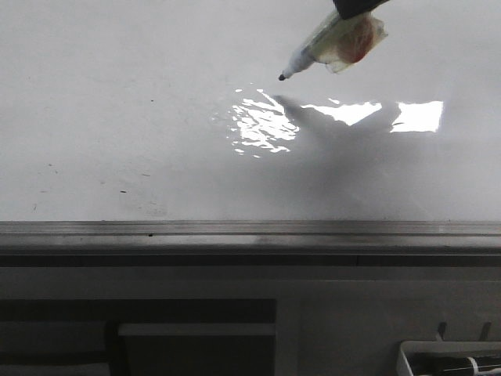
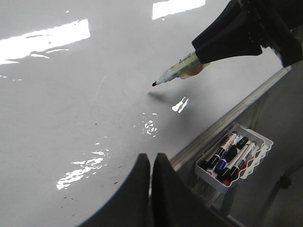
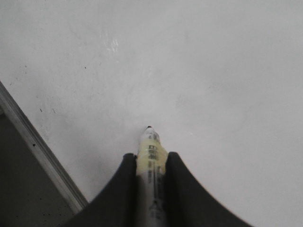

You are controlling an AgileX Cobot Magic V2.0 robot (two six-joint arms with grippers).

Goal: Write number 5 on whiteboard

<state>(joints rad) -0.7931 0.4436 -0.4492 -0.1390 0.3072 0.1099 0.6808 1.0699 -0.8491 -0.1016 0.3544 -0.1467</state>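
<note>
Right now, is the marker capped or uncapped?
Uncapped: the marker shows a bare black tip, held in the right tool over the whiteboard.

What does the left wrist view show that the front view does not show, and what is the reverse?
Only the left wrist view shows more than a bit of the right gripper, clamped on the marker, the left gripper with its fingers pressed together and nothing between them, and the whole white tray of markers hanging below the board's edge rail. Only the front view shows the grey cabinet panels under the rail and the marker's long shadow. Both show the whiteboard, glossy with glare and with no number 5 on it yet, and the uncapped marker tip above it.
</note>
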